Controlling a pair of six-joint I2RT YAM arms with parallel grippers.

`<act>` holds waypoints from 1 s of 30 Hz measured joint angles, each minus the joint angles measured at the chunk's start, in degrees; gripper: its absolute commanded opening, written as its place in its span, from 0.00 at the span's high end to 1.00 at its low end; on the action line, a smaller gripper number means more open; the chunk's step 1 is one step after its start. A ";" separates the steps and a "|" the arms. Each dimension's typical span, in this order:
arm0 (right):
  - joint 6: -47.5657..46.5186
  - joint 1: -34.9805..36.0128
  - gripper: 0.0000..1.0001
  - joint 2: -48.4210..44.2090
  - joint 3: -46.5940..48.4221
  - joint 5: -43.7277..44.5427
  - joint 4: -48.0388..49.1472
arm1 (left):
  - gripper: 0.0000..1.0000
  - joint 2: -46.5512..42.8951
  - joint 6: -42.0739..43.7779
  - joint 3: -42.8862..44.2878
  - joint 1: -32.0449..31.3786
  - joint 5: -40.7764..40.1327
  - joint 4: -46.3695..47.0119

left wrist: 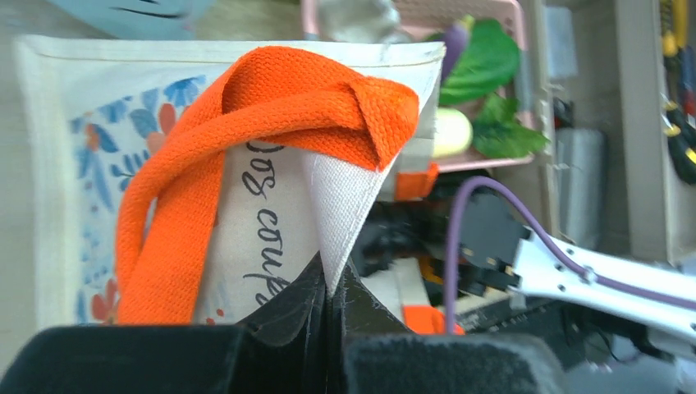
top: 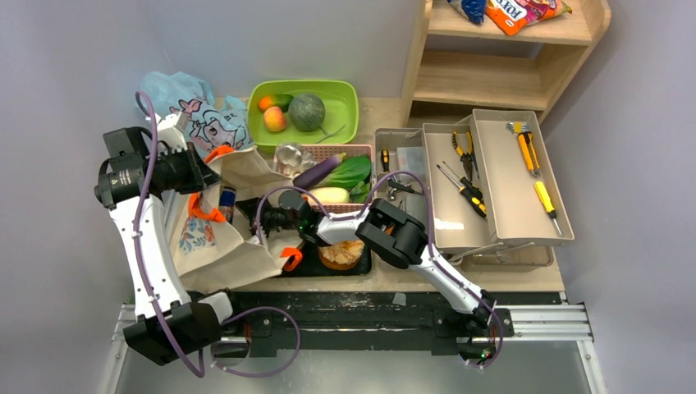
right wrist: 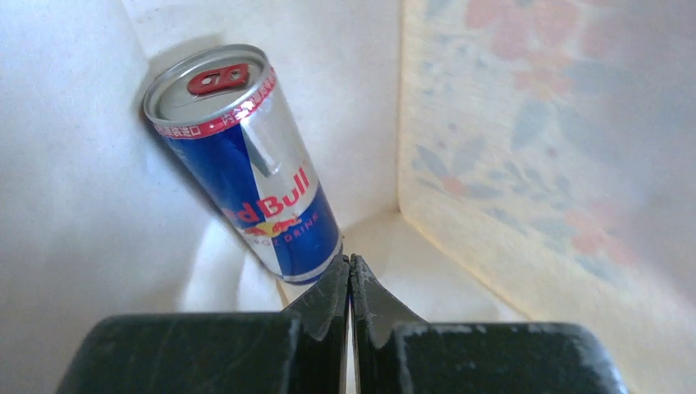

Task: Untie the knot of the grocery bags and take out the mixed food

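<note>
Grey walls closed in a pale wooden desk crowded with goods. At its far left the light-blue plastic bag lay crumpled against the wall; whether its handles were tied could not be made out. Just in front of it, the left gripper was clamped on a folded corner of the canvas tote, pinching the cloth rim between its closed jaws, with an orange handle looped over the fold above.

The tote lay on its side, its mouth facing right, and the right gripper reached into it, jaws pressed together and holding nothing. A drink can sat inside, leaning against the white lining in a corner. In the right wrist view its long axis ran on a slant, the pull-tab end to the upper left and the base to the lower right, just at the gripper tips.

Further right, a green basin held a peach and a round green melon. A pink basket in front of it held a purple eggplant, leafy greens and a white radish. Near the front edge, a black tray carried an orange-topped pastry. An open grey toolbox lay to the right with pliers and screwdrivers in its trays. Above it, a wooden shelf carried an orange snack packet.
</note>
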 measured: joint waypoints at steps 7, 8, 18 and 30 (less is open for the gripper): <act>14.40 -0.87 1.00 -5.38 -6.21 -0.42 6.75 | 1.00 3.58 -0.90 2.97 2.56 -8.57 3.32; 17.09 -1.03 1.00 -6.36 -6.43 -0.46 7.39 | 1.00 4.13 -1.03 3.13 2.56 -9.27 3.72; 47.47 -3.30 1.00 -19.76 -6.58 -2.03 6.84 | 1.00 7.82 -3.65 3.43 2.91 -13.60 7.19; 49.96 -4.02 0.25 -25.57 -8.33 -9.03 -7.54 | 1.00 6.43 -1.84 2.73 2.95 0.52 8.48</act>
